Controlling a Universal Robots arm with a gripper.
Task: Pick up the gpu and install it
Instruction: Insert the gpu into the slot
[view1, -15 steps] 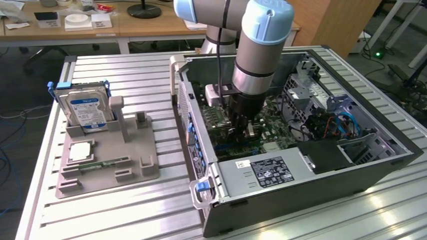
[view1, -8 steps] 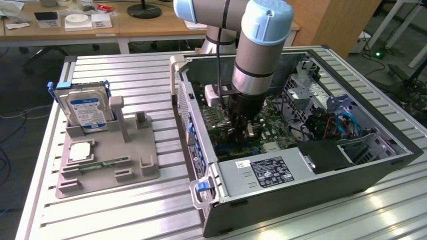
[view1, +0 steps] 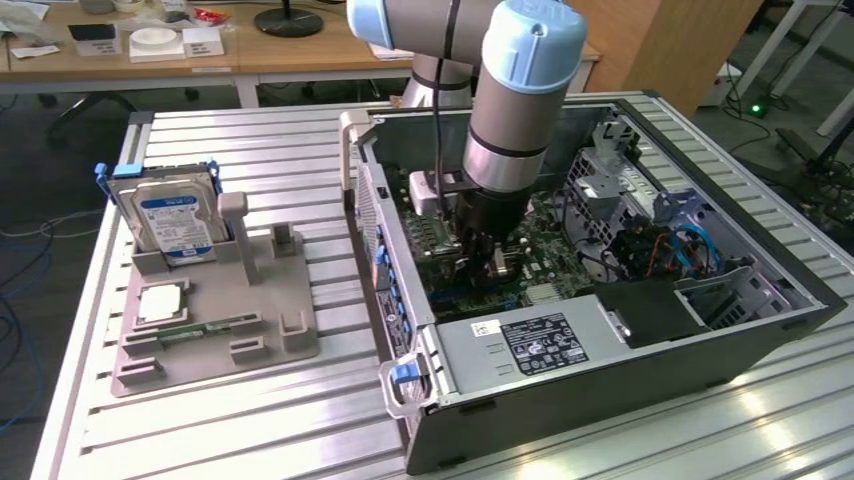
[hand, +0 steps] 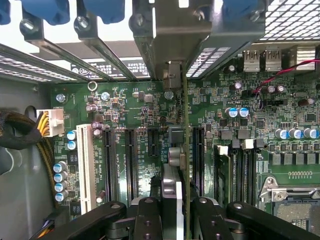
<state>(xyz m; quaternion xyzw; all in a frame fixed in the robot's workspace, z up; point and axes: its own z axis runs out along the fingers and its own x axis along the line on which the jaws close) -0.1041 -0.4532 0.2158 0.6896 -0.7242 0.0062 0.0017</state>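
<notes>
Black claw (hand: 172, 210) fingers (hand: 145, 220) are seen closest in the wrist view, pinched on the gpu (hand: 184, 150), which is held edge-on as a thin dark card standing upright over the green motherboard (hand: 280, 130), between the long black expansion slots (hand: 131, 160). Its pale metal end bracket is seen against the rear of the open computer case (view1: 747, 330). One white slot (hand: 85, 165) lies beside the black ones. In the exterior view, the arm (view1: 514, 110) is lowered into the case on the ribbed aluminium counter (view1: 240, 420). A silver, blue-labelled hard drive (view1: 171, 215) is stood in a grey plastic holder (view1: 227, 330); its writing cannot be read.
</notes>
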